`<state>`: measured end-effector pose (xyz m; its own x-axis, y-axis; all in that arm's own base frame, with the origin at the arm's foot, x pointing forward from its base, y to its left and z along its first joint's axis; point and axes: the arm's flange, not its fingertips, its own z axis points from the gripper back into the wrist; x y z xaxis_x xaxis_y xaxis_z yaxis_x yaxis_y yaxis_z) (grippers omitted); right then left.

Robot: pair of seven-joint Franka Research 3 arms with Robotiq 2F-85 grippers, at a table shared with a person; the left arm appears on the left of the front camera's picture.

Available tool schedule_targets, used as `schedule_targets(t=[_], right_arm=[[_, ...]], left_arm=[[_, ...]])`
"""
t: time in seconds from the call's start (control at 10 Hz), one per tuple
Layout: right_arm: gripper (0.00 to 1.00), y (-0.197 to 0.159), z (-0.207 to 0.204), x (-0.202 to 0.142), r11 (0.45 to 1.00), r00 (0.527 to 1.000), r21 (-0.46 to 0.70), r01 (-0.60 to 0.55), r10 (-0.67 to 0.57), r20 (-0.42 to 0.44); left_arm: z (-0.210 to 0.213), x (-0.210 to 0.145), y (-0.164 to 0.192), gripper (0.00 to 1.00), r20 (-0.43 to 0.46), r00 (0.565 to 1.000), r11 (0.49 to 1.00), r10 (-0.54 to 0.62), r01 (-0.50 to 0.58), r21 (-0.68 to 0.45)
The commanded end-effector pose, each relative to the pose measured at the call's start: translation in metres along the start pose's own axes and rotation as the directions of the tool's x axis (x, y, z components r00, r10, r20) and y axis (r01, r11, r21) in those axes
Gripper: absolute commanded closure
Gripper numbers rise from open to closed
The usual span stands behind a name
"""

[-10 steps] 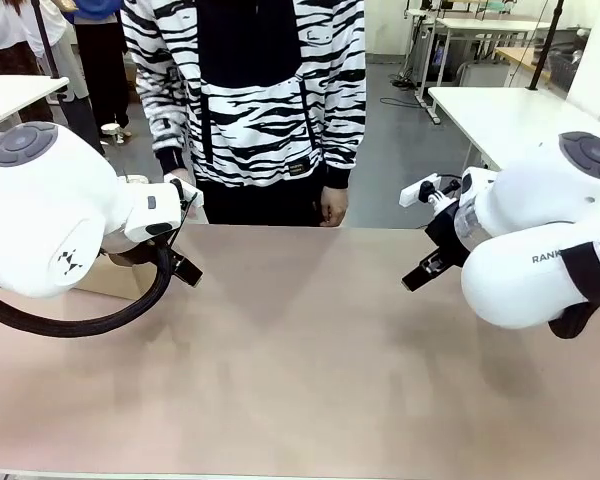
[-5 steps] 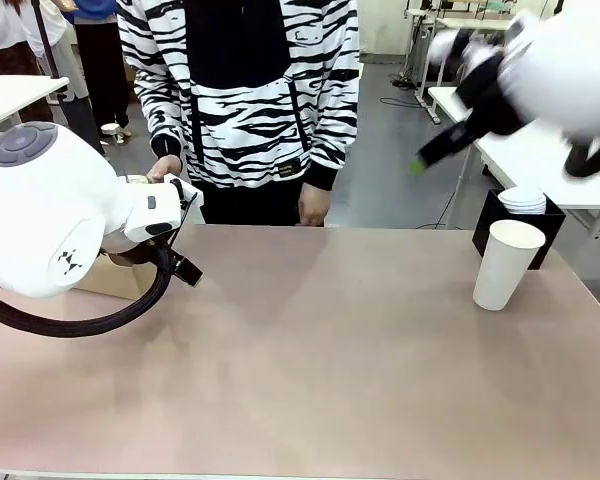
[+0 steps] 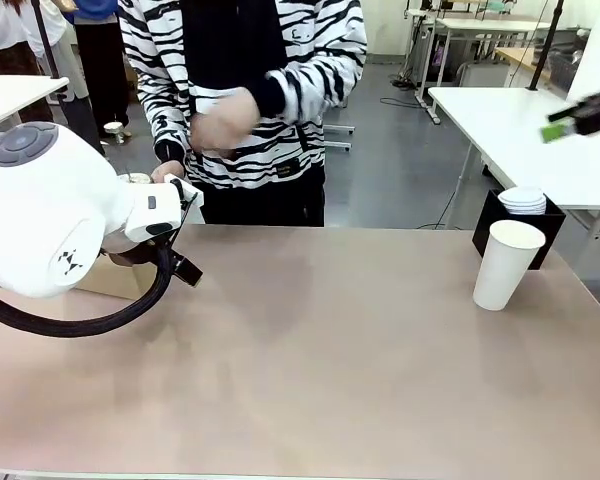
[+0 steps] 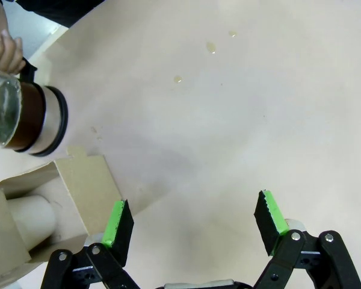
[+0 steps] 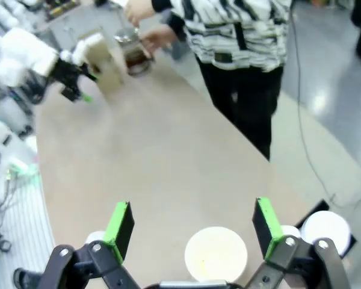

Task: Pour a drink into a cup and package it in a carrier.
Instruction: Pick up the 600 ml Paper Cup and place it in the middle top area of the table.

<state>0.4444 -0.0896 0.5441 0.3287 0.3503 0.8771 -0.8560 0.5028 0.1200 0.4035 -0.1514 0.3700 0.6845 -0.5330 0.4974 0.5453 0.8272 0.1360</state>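
The drink shows dark brown inside a glass carafe (image 4: 25,114) (image 5: 132,54) on the table's far left, with a person's hand (image 4: 6,51) on its handle. Right beside it stands the tan cardboard carrier (image 4: 54,192) (image 5: 102,60) (image 3: 108,277), with a white cup seated in it. A second white paper cup (image 3: 506,264) (image 5: 216,253) stands empty at the right end. My left gripper (image 4: 192,208) hangs open above bare table next to the carrier. My right gripper (image 5: 192,220) (image 3: 572,120) is open, high above the right-hand cup.
A black box with a stack of white lids (image 3: 525,212) (image 5: 326,227) sits just behind the right-hand cup. The person in a striped hoodie stands at the far edge with one hand (image 3: 223,115) raised to chest height. A few liquid drops (image 4: 210,47) lie on the table.
My right arm has swung up and off to the right, uncovering the cup and lid box. The person's hand has risen from hip to chest. My left arm has stayed put.
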Motion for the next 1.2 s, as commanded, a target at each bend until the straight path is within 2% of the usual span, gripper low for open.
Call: schedule_targets(t=[0.0, 0.1, 0.4, 0.5, 0.7, 1.0, 1.1], right_arm=[[0.0, -0.025, -0.016, -0.041, 0.996, 0.995, 0.093, 0.02, -0.029, 0.098], [0.0, 0.0, 0.0, 0.0, 1.0, 1.0, 0.0, 0.0, 0.0, 0.0], [0.0, 0.0, 0.0, 0.0, 1.0, 1.0, 0.0, 0.0, 0.0, 0.0], [0.0, -0.007, -0.003, -0.018, 1.0, 1.0, 0.022, -0.011, 0.011, 0.016], [0.0, -0.026, 0.013, -0.071, 0.999, 0.99, 0.048, -0.019, 0.012, 0.142], [0.0, -0.021, 0.049, -0.166, 0.995, 0.942, 0.056, -0.078, 0.055, 0.33], [0.0, -0.021, 0.045, -0.193, 0.995, 0.934, 0.036, -0.096, 0.078, 0.349]], left_arm=[[0.0, 0.0, 0.0, 0.0, 0.001, 1.0, 1.0, -0.001, 0.001, -0.001], [0.0, 0.0, 0.0, 0.0, 0.001, 1.0, 1.0, -0.001, 0.001, -0.001], [0.0, 0.0, 0.0, 0.0, 0.001, 1.0, 1.0, -0.001, 0.001, -0.001], [0.0, 0.0, 0.0, 0.0, 0.001, 1.0, 1.0, -0.001, 0.001, -0.001], [0.0, 0.0, 0.0, 0.0, 0.001, 1.0, 1.0, -0.001, 0.001, -0.001], [0.0, 0.0, 0.0, 0.0, 0.001, 1.0, 1.0, -0.001, 0.001, -0.001], [0.0, 0.0, 0.0, 0.0, 0.001, 1.0, 1.0, -0.001, 0.001, -0.001]])
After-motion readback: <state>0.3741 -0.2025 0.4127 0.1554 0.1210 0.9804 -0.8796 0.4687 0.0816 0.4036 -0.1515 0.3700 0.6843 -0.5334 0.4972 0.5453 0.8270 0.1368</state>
